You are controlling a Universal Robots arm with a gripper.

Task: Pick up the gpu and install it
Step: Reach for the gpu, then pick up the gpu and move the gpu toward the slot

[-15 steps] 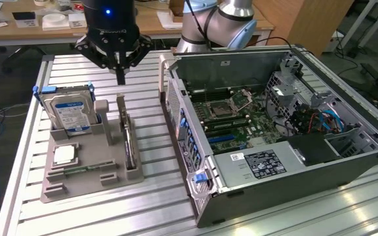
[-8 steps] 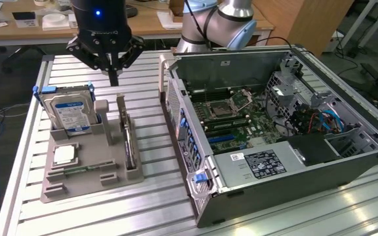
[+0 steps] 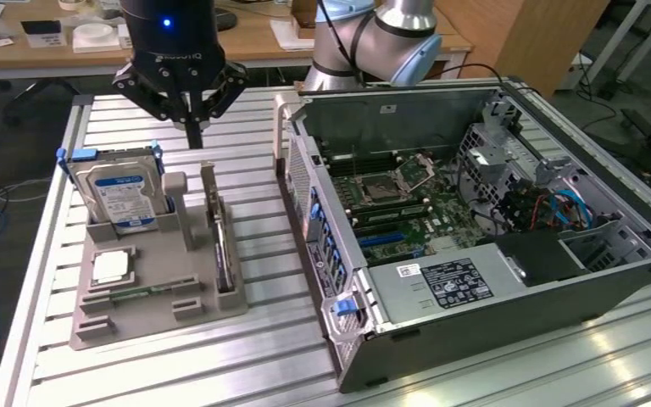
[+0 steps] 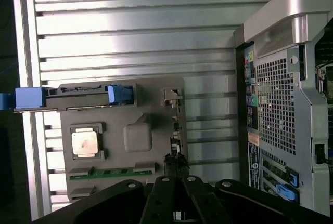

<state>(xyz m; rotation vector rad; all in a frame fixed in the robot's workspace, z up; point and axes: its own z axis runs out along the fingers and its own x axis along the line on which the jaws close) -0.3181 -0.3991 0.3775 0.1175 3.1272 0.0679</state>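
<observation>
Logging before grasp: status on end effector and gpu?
End effector shut, empty, hovering near the holder. Gpu upright in holder slot, untouched. Nothing over it.

The table (image 3: 269,356) is pale silver, ribbed in long parallel bands. The holder (image 3: 156,298) on it is flat grey. The hard drive (image 3: 122,191) is silver with a blue label, the CPU (image 3: 111,268) shiny silver, and the memory stick (image 3: 136,294) green. Edge-on, the gpu (image 3: 223,246) looks dark with a pale end. The gripper (image 3: 193,136) is glossy black, with a blue light (image 3: 167,23) glowing above it. Inside the grey computer case (image 3: 348,339) sit a green motherboard (image 3: 416,216) and blue and orange cables (image 3: 558,208).
</observation>
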